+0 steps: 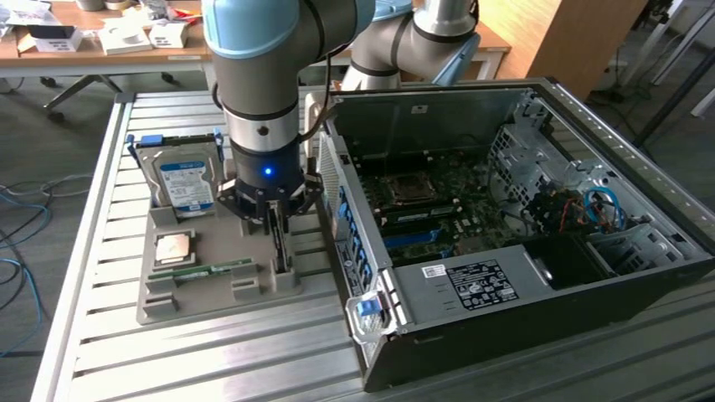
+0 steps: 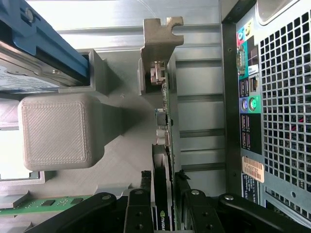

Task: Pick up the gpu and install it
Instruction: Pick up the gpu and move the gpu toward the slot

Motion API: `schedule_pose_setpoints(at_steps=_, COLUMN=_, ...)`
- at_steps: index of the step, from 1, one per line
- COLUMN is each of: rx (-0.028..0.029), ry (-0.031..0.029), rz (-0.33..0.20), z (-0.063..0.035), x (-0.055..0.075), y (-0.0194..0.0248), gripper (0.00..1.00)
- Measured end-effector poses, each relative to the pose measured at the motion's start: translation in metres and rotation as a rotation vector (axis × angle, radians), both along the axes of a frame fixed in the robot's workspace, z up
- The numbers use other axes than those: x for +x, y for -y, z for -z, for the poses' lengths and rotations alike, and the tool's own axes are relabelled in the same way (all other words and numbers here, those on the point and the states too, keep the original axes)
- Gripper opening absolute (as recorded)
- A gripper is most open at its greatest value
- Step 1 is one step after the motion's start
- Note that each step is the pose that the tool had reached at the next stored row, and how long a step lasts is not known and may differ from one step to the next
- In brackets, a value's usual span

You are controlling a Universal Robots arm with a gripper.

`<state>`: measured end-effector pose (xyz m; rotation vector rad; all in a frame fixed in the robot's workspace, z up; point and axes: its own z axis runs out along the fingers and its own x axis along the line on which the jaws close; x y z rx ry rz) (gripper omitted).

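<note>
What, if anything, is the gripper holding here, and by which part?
Cannot be told. The gripper is down over the long free edge of the gpu, which stands on edge in the grey holder; a firm hold is not visible.

gpu (image 2: 166, 126) partly hidden by tool (image 2: 164, 194); hard drive (image 2: 24, 73), memory stick (image 2: 43, 204) cut by frame edge.

A holder (image 1: 259, 293) on the bench (image 1: 112, 360) sits at the exterior view's left of the computer case (image 1: 470, 335); the gpu (image 2: 164, 121) and hard drive (image 1: 184, 184) stand in it.
</note>
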<state>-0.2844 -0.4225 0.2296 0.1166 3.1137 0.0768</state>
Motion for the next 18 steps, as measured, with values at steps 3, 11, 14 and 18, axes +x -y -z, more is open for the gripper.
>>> schedule_pose_setpoints(at_steps=3, rx=-0.0002, ry=-0.0001, rz=0.000, z=-0.0001, x=0.0000, y=0.0000, gripper=0.26)
schedule_pose_setpoints(at_steps=11, rx=-0.0001, ry=-0.0001, rz=0.000, z=0.0000, x=0.0000, y=0.0000, gripper=0.26)
schedule_pose_setpoints(at_steps=14, rx=-0.0001, ry=0.0000, rz=-0.003, z=0.0000, x=0.0000, y=0.0000, gripper=0.26)
schedule_pose_setpoints(at_steps=18, rx=-0.0001, ry=-0.0001, rz=-0.014, z=-0.0001, x=-0.0001, y=0.0000, gripper=0.26)
